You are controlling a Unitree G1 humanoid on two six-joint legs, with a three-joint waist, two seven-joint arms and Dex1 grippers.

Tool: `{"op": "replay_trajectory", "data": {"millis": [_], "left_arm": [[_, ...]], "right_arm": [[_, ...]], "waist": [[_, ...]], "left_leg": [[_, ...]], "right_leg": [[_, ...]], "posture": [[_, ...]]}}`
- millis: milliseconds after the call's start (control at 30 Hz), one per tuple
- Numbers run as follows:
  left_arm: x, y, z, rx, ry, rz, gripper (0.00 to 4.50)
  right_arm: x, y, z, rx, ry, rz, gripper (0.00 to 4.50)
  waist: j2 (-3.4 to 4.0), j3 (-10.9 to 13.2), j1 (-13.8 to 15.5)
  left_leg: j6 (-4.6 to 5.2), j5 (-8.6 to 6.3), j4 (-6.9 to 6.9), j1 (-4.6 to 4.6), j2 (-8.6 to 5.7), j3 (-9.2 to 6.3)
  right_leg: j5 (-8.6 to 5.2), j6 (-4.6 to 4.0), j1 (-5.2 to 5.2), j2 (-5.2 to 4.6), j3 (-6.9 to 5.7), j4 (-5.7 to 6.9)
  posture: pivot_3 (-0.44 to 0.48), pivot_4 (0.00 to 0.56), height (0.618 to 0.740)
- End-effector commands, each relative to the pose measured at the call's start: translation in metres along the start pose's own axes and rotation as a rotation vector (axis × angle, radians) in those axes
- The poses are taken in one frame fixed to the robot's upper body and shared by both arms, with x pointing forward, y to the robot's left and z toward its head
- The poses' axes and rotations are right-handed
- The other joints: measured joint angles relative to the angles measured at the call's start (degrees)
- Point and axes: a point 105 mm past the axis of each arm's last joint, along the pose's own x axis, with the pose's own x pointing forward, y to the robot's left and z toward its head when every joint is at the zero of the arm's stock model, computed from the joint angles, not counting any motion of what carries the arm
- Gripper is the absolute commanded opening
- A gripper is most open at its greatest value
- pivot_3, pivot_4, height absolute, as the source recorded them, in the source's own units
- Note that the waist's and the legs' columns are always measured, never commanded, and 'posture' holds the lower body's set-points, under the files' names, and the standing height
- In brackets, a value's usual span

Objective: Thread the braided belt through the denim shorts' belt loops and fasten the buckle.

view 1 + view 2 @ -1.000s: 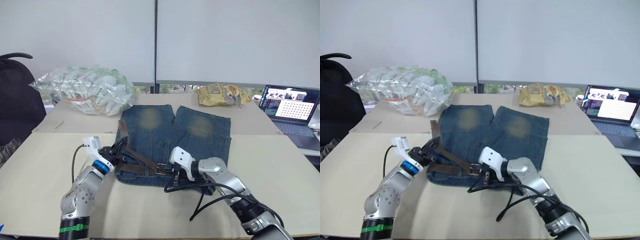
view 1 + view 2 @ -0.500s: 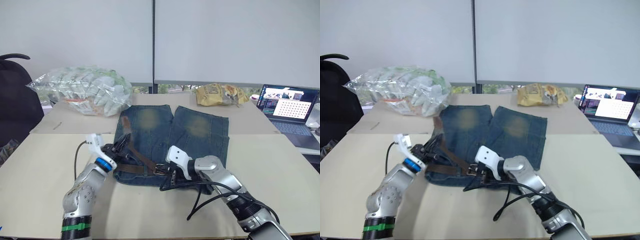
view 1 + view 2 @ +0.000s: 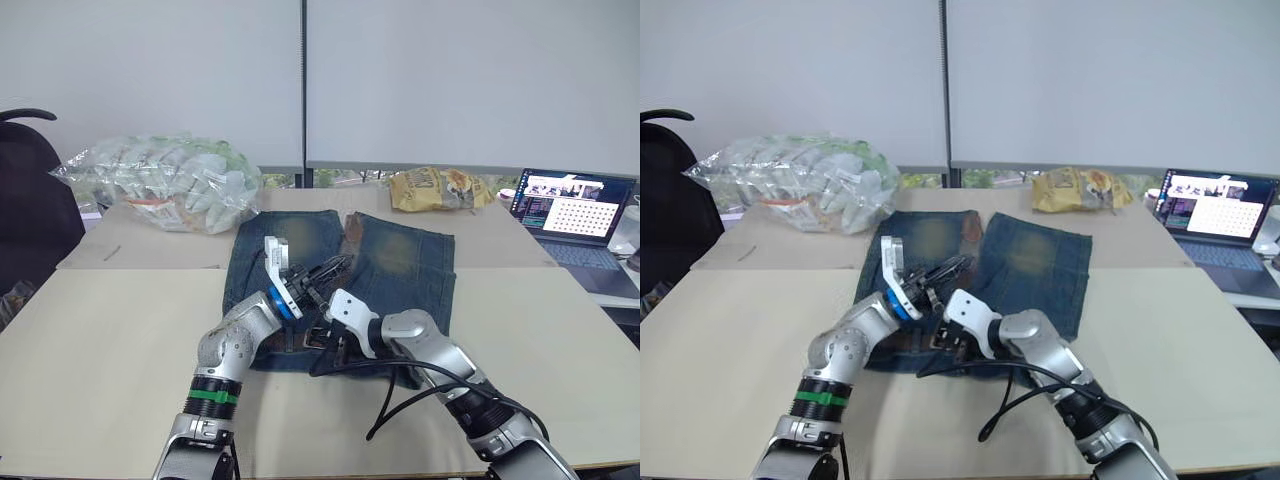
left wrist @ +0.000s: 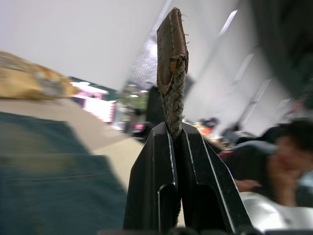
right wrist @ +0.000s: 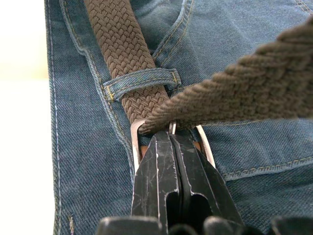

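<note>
The fingers (image 4: 161,181) of the left gripper (image 3: 322,272) are clamped on the free end of the braided belt (image 5: 124,54), whose leather-capped tip (image 4: 171,54) stands up clear of the fingertips. The left gripper is held above the middle of the denim shorts (image 3: 400,265), which lie flat on the table (image 3: 90,340) with the waistband at the near edge and the legs pointing far. The right gripper (image 5: 171,142) is closed on the buckle (image 5: 139,147) at the near waistband, just right of the left forearm. In the right wrist view the belt passes under one of the belt loops (image 5: 139,81) and reaches the silver buckle frame, and a second run of the belt rises out of the frame toward the left gripper. A clear plastic bag (image 3: 160,185) lies at far left, a yellow bag (image 3: 440,188) at far centre and a laptop (image 3: 570,210) at far right.
</note>
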Motion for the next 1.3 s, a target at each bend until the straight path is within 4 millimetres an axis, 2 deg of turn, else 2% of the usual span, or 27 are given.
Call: {"op": "replay_trajectory", "data": {"millis": [33, 267, 500, 667, 867, 967, 1133, 1300], "left_arm": [[0.023, -0.039, 0.032, -0.034, -0.096, -0.223, 0.0], [0.021, -0.054, 0.027, -0.114, -0.079, -0.291, 0.0], [0.016, -0.055, 0.025, -0.153, -0.081, -0.287, 0.0], [0.015, -0.043, 0.026, -0.087, -0.092, -0.203, 0.0], [0.004, -0.017, 0.024, 0.095, -0.034, -0.048, 0.0], [-0.001, -0.013, 0.019, 0.221, 0.042, -0.025, 0.0], [-0.001, -0.013, 0.018, 0.228, 0.036, -0.026, 0.0], [-0.003, -0.004, 0.018, 0.251, 0.032, 0.015, 0.0]], "right_arm": [[0.007, 0.019, -0.054, 0.118, 0.194, 0.039, 0.01], [0.008, 0.019, -0.054, 0.117, 0.197, 0.037, 0.01], [0.01, 0.02, -0.053, 0.108, 0.198, 0.044, 0.01], [0.009, 0.017, -0.051, 0.097, 0.182, 0.032, 0.01], [-0.004, 0.002, -0.026, 0.086, 0.018, -0.055, 0.01], [-0.014, -0.005, -0.019, 0.077, -0.044, -0.115, 0.01], [-0.023, -0.001, -0.009, 0.062, -0.162, -0.129, 0.01], [-0.047, -0.011, 0.003, 0.124, -0.288, -0.201, 0.01]], "waist": [[0.0, 0.0, 0.0], [0.0, 0.0, 0.1], [0.0, 0.0, 0.0], [0.0, 0.0, 0.1], [0.0, 0.0, 0.2], [0.0, 0.0, 0.3], [-0.01, 0.0, 0.9], [-0.02, 0.1, 1.5]], "left_leg": [[0.0, 0.0, 0.0, 0.0, 0.0, 0.0], [0.0, 0.0, -0.01, -0.01, -0.01, -0.01], [0.0, 0.0, -0.01, -0.01, 0.0, -0.01], [0.0, 0.0, -0.02, -0.01, 0.0, -0.01], [-0.01, 0.0, -0.04, -0.02, -0.01, -0.01], [-0.01, 0.0, -0.05, -0.1, -0.01, 0.0], [-0.01, -0.01, -0.09, -0.23, -0.05, 0.02], [-0.01, 0.0, -0.18, -0.3, -0.04, 0.02]], "right_leg": [[0.0, 0.01, 0.0, 0.0, 0.0, 0.0], [-0.01, 0.01, -0.02, 0.0, 0.0, -0.01], [-0.01, 0.01, -0.02, 0.0, 0.0, -0.02], [-0.01, 0.01, -0.02, 0.0, 0.0, -0.06], [-0.01, 0.01, -0.02, -0.01, 0.0, -0.13], [-0.01, 0.01, -0.05, -0.03, 0.01, -0.2], [-0.01, 0.03, -0.09, -0.1, -0.01, -0.32], [-0.01, 0.04, -0.2, -0.09, 0.0, -0.33]], "posture": [[0.0, 0.15, 0.74], [0.0, 0.15, 0.74], [0.0, 0.15, 0.74], [0.0, 0.15, 0.74], [0.0, 0.15, 0.74], [0.0, 0.15, 0.74], [0.0, 0.15, 0.74], [0.0, 0.15, 0.74]]}}
